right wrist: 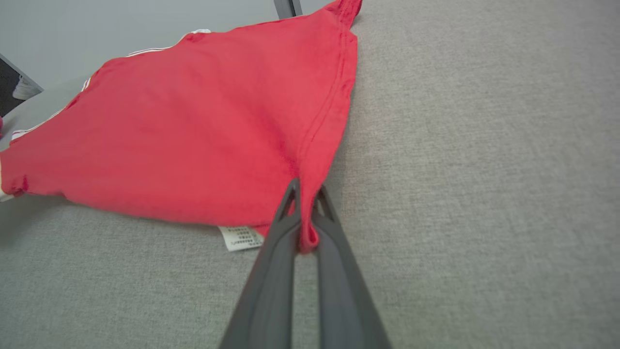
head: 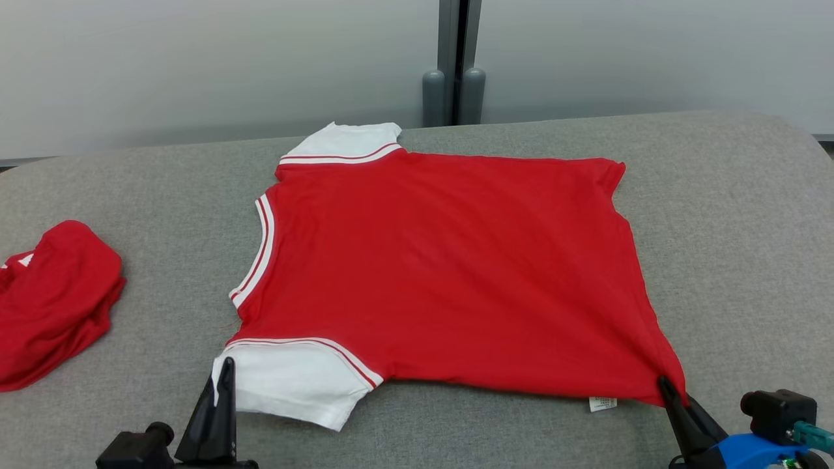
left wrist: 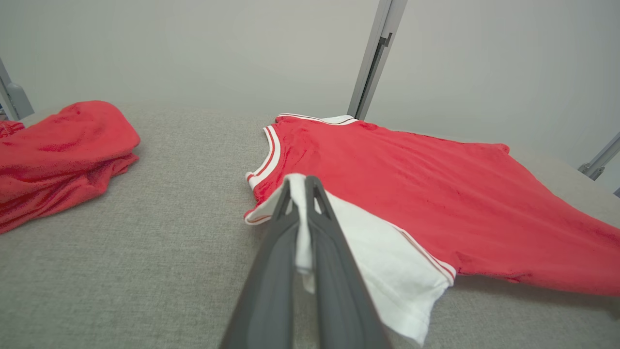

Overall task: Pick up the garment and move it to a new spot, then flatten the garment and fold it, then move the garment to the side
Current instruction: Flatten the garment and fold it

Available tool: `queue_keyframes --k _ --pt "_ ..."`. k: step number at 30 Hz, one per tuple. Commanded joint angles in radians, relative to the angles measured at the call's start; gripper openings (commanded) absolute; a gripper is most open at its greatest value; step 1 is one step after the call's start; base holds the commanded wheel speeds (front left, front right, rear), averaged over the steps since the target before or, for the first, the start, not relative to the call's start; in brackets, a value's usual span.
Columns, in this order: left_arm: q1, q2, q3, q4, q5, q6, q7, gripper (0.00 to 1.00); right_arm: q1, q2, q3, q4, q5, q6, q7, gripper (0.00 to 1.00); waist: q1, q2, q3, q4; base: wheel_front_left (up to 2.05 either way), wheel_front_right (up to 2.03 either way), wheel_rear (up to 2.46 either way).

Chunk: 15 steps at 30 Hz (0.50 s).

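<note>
We find the garment (head: 443, 273) spread flat. The left gripper (head: 227, 366) pinches its near white sleeve (head: 293, 381) and the right gripper (head: 663, 382) its near hem corner (head: 655, 365). We judge folding and side placement outstanding.

Two long, tapered, dark grey fingers (left wrist: 276, 271) with triangular tip cut-outs are fitted per gripper. The left gripper (head: 226, 365) is carried on a black housing (head: 133, 449). The right gripper (head: 664, 383) is carried on a blue mount (head: 749, 449) with a black block (head: 778, 407) and a teal connector (head: 811, 435).
</note>
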Motion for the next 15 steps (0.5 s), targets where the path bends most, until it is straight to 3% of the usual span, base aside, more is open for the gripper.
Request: queue_keyframes --k 1,15 --pt "-0.029 0.013 0.001 0.008 0.004 -0.009 0.003 0.00 -0.019 0.000 -0.003 -0.008 0.002 0.000 0.008 0.00 0.0000 -0.0001 0.004 -0.007 0.00 0.00 0.00" --pt "-0.244 0.084 -0.005 0.098 0.038 -0.095 0.039 0.00 -0.145 -0.031 0.065 0.035 0.054 0.000 0.055 0.00 0.0000 -0.0001 0.085 -0.044 0.00 0.00 0.00"
